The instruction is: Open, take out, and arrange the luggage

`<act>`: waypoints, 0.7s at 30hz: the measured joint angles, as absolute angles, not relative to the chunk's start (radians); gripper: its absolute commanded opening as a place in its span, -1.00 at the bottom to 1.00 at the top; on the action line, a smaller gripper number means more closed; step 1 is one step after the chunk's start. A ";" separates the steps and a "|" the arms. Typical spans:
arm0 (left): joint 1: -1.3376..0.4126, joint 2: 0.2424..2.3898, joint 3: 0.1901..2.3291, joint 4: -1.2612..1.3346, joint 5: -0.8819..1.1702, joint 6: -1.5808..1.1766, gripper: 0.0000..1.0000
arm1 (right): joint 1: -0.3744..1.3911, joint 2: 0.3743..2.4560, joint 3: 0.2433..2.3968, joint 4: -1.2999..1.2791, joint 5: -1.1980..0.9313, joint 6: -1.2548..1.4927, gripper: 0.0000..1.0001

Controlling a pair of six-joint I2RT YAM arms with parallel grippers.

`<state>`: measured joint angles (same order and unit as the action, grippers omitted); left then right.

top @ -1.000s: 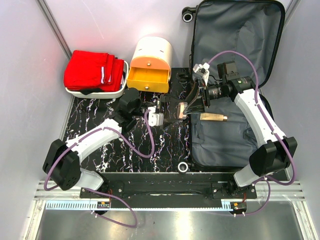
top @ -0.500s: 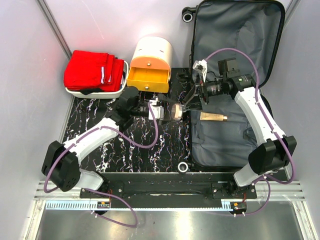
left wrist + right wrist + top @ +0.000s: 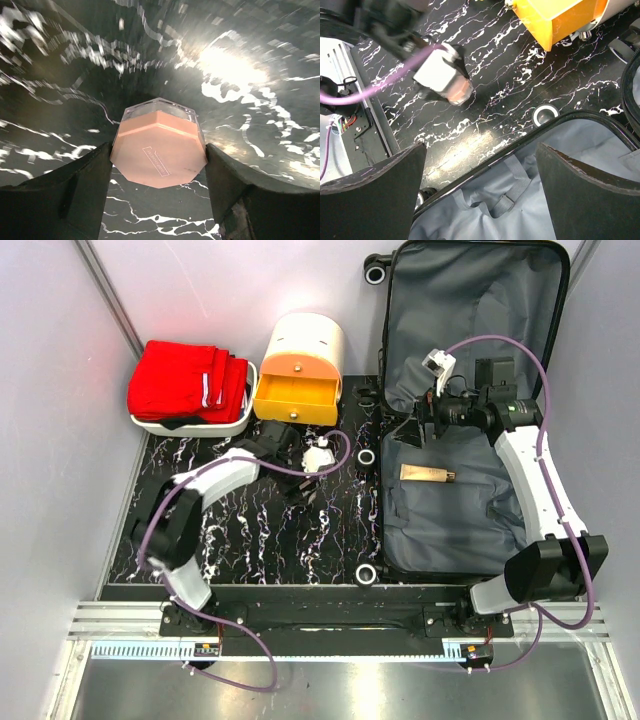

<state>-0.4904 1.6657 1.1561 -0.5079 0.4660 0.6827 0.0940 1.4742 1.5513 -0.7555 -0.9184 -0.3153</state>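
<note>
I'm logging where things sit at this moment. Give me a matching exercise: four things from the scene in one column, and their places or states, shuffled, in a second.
Things
1. red clothes
2. beige tube
3. pink jar
4. right gripper

Places or states
A. gripped by the left gripper
B. lying on the grey lining of the open luggage
C. folded in the white tray
D. open, with nothing between its fingers

Pairs: 1-C, 2-B, 3-A, 4-D
</note>
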 measured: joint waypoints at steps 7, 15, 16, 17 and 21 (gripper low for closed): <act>-0.459 1.872 1.238 -0.535 0.308 0.574 -0.02 | 0.094 1.436 1.489 -0.737 -0.905 -0.308 0.99; -0.446 1.904 1.266 -0.520 0.249 0.502 0.82 | 0.095 1.415 1.461 -0.733 -0.899 -0.309 0.99; -0.445 1.903 1.261 -0.517 0.249 0.497 0.85 | 0.095 1.412 1.459 -0.732 -0.899 -0.310 1.00; -0.445 1.901 1.255 -0.513 0.250 0.496 0.86 | 0.095 1.409 1.456 -0.730 -0.899 -0.310 0.99; -0.427 1.875 1.210 -0.489 0.260 0.496 0.89 | 0.095 1.406 1.452 -0.730 -0.900 -0.315 0.99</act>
